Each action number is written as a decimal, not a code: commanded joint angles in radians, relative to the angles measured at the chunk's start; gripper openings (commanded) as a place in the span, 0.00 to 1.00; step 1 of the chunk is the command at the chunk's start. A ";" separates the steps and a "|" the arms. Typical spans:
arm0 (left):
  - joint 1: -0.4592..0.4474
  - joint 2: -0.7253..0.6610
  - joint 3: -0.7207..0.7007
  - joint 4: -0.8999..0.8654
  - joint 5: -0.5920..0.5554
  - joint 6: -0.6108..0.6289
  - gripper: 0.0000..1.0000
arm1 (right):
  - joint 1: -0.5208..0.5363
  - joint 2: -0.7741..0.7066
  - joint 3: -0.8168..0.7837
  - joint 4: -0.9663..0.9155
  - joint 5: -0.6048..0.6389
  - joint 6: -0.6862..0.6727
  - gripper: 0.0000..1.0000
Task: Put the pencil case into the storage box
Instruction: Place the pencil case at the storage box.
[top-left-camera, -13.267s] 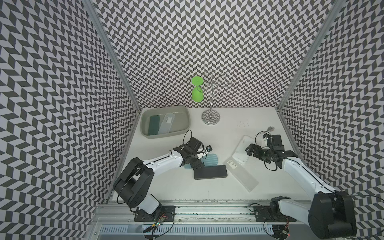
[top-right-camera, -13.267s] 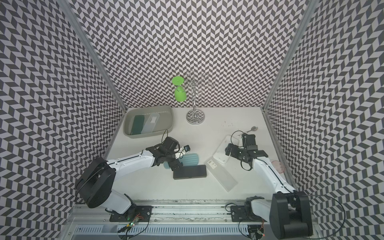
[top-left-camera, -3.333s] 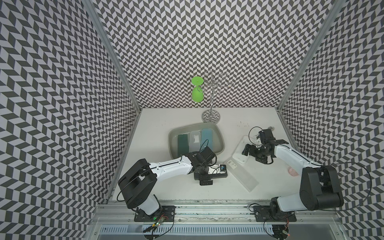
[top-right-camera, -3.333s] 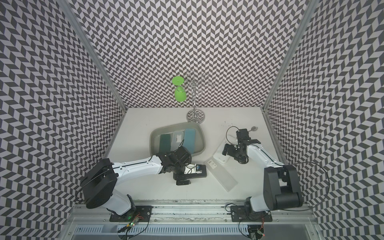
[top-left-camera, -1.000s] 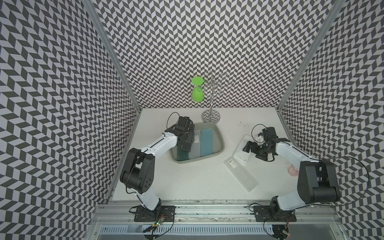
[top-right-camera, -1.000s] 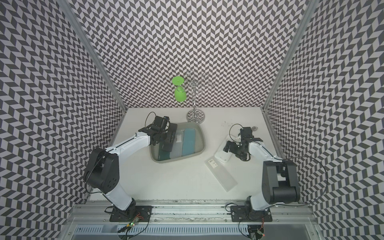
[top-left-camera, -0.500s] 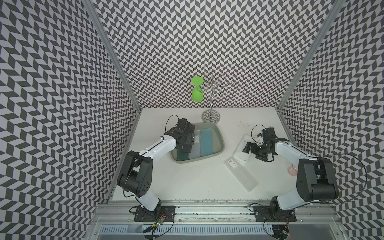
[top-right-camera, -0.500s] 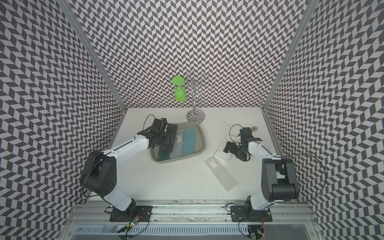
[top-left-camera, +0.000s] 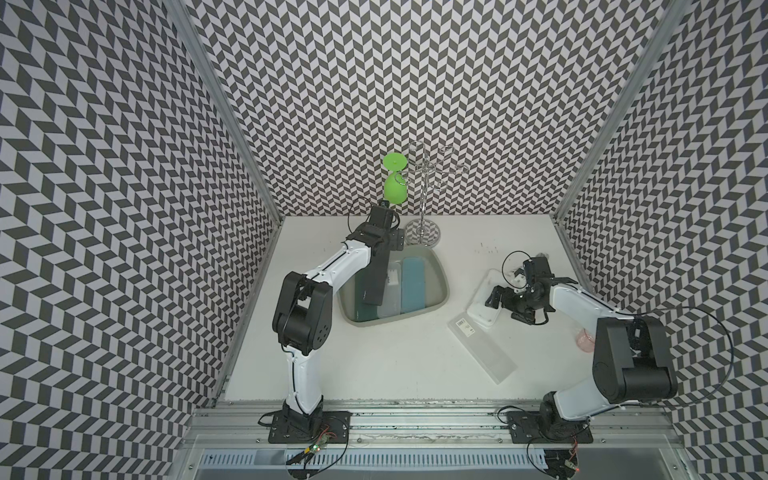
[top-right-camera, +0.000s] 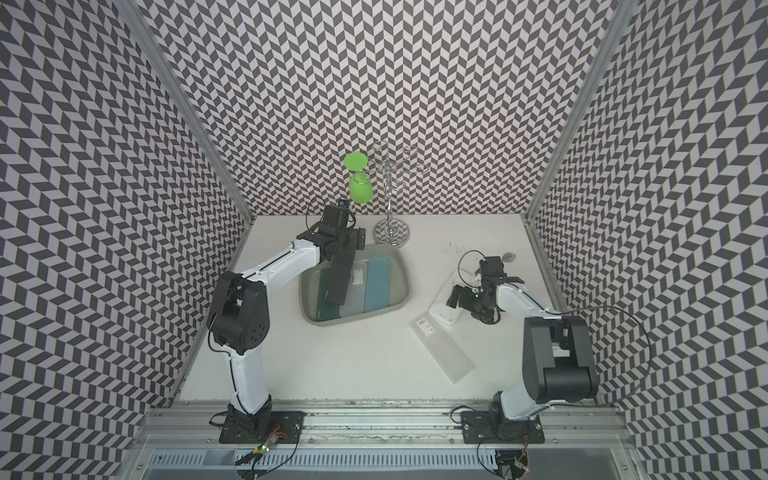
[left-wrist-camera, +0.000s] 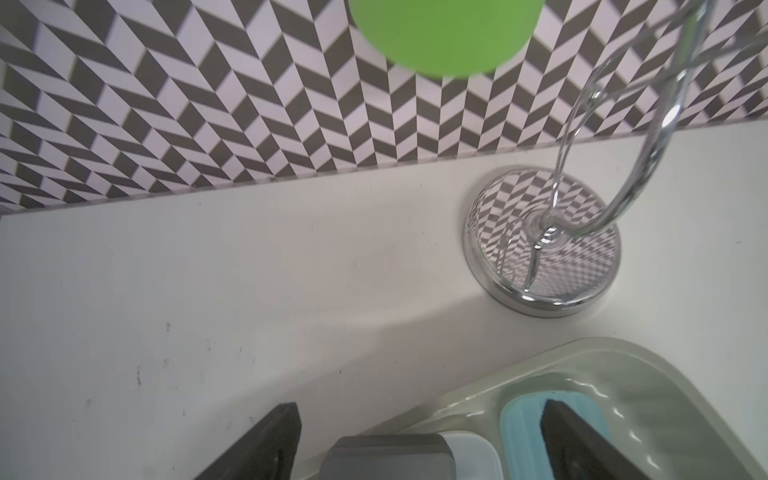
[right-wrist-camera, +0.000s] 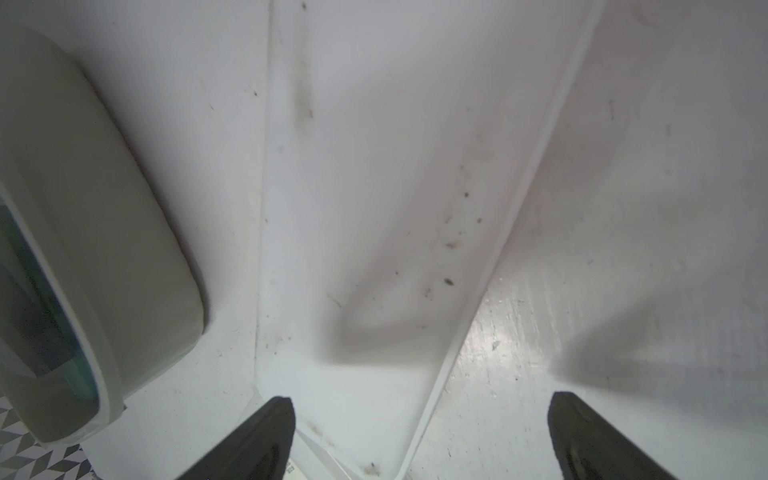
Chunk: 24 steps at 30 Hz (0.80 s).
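With the black pencil case (top-left-camera: 375, 279) in the storage box (top-left-camera: 444, 286) and the jaws of left gripper (left-wrist-camera: 419, 409) and right gripper (right-wrist-camera: 422, 398) released, I'd retract.

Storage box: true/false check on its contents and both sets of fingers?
1. The blue case lies in the box. True.
2. The left fingers are shut on the black case. False: they stand apart, clear of it.
3. A green glass hangs on the rack. True.
4. The right fingers are over the box. False: they are at the white tray, beside the box.
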 joint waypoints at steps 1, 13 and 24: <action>0.015 0.033 0.005 0.005 -0.025 0.024 0.96 | -0.006 -0.035 -0.023 0.037 -0.012 0.003 1.00; 0.072 -0.127 -0.253 0.009 -0.079 0.103 0.95 | -0.006 -0.054 -0.048 0.060 -0.018 0.025 0.99; 0.048 -0.278 -0.417 0.011 -0.006 0.102 0.93 | -0.006 -0.052 -0.046 0.056 -0.014 0.025 1.00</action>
